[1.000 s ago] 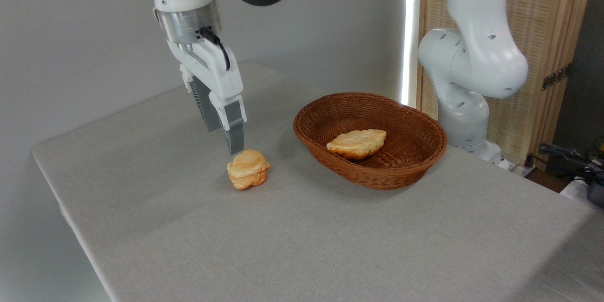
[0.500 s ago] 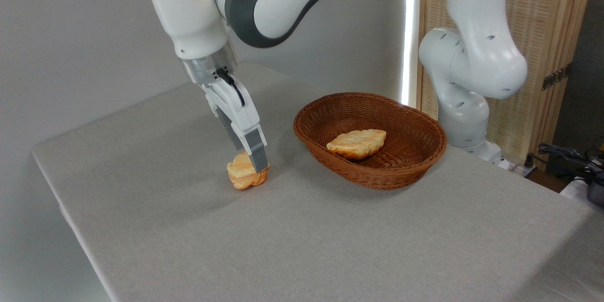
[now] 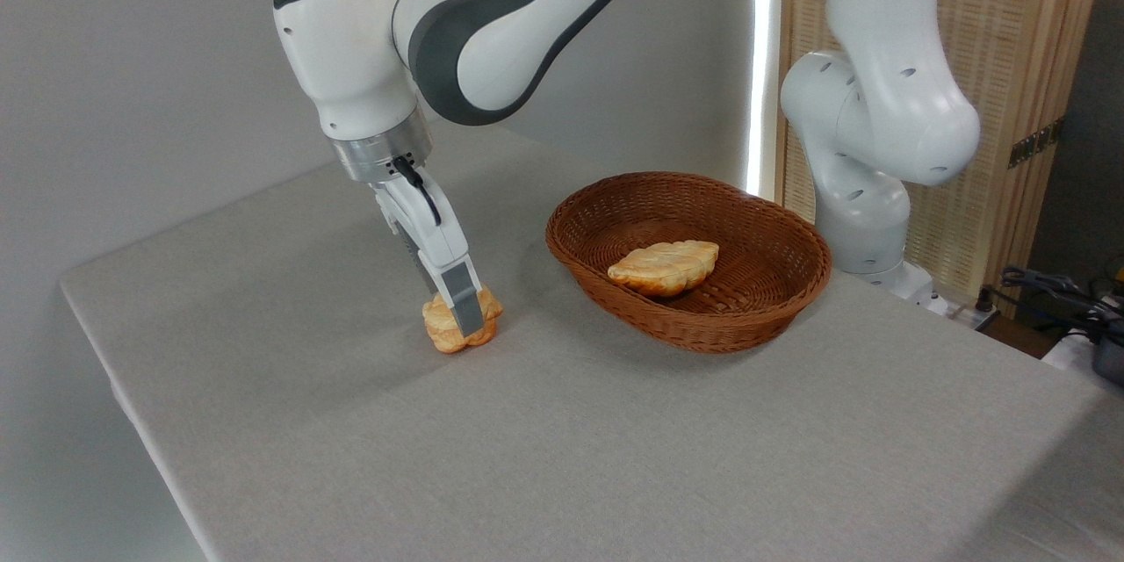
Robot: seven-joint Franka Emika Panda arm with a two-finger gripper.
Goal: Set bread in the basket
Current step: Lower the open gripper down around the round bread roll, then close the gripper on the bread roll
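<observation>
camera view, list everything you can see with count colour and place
bread: 1, golden-orange roll, on the table left of the basket, partly behind the gripper's near finger
pastry: 1, pale golden, ridged, lying inside the basket
basket: 1, brown wicker, oval, on the table right of centre
table: 1, covered in light grey cloth, fills the lower picture
screen: 1, light wooden slats, behind the table at right
cables: a few, dark, at the far right edge
arm: 1, white with grey joints, base behind the basket, reaching over to the left
gripper: 1, white with grey fingers, down at the bread, jaws to either side of it; whether they squeeze it is unclear
</observation>
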